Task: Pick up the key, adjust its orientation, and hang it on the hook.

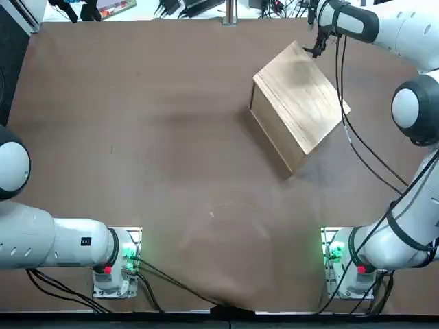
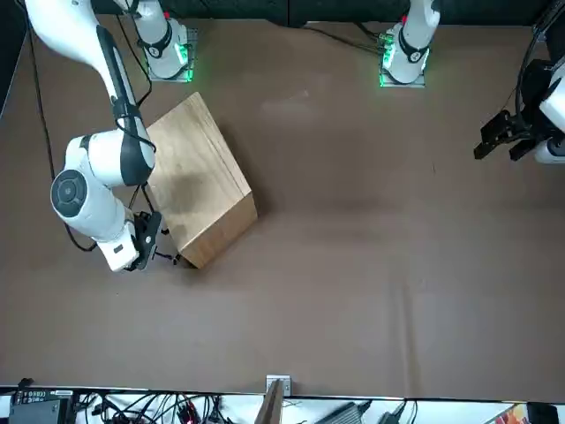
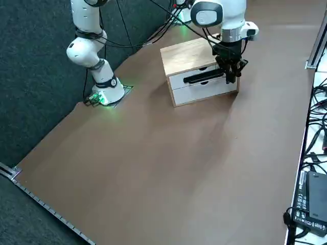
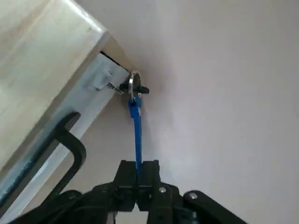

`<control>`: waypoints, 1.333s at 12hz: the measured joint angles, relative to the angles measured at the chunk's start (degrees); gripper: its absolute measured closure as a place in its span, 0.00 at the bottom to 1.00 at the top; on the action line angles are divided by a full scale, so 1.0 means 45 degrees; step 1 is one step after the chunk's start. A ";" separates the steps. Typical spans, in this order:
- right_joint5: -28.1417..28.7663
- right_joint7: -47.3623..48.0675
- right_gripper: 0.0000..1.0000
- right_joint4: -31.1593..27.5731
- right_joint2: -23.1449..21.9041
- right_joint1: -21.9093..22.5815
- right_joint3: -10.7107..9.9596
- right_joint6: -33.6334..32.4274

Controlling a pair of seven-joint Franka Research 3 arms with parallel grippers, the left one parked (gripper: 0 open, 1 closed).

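A: Nearest part of the right wrist view?

B: Right end effector (image 4: 139, 164), with fingers pressed together on a blue tag (image 4: 137, 133); beyond, at the tag's far end, a metal ring (image 4: 131, 84) against a short black hook (image 4: 145, 90).

A: And the key?

B: Probably the small silvery piece (image 4: 115, 88) beside ring and hook, near the corner of the white drawer front (image 4: 100, 77). Seemingly in the hanging phase, with the ring perhaps around the hook.

A: Possible faults from here, near to far?

B: First, early release: a drop to the table (image 3: 153, 178) in case of a ring merely leaning on the hook. Next, a tilted tag: ring pushed off by a twist of the wrist. Then, too deep an approach: fingers knocking the black drawer handle (image 4: 74, 151), or pressure shifting the wooden box (image 1: 302, 99). Farther back, black cables (image 1: 357, 151) beside the arm: possible snagging during withdrawal.

A: Hard to make out?

B: Ring opening, almost edge-on; threading over the hook impossible to confirm. Key outline, lost among small metal parts. Lower end of the tag, covered by the fingers. Key and hook, not discernible in the top, front or right side view; drawer front, turned away from the front view.
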 joint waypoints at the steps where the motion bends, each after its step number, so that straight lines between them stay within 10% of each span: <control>1: 0.0000 0.0000 0.96 -0.0001 0.0024 0.0017 0.0000 -0.0015; 16: 0.0000 -0.0032 0.96 -0.0153 0.0132 -0.0001 -0.0015 -0.0080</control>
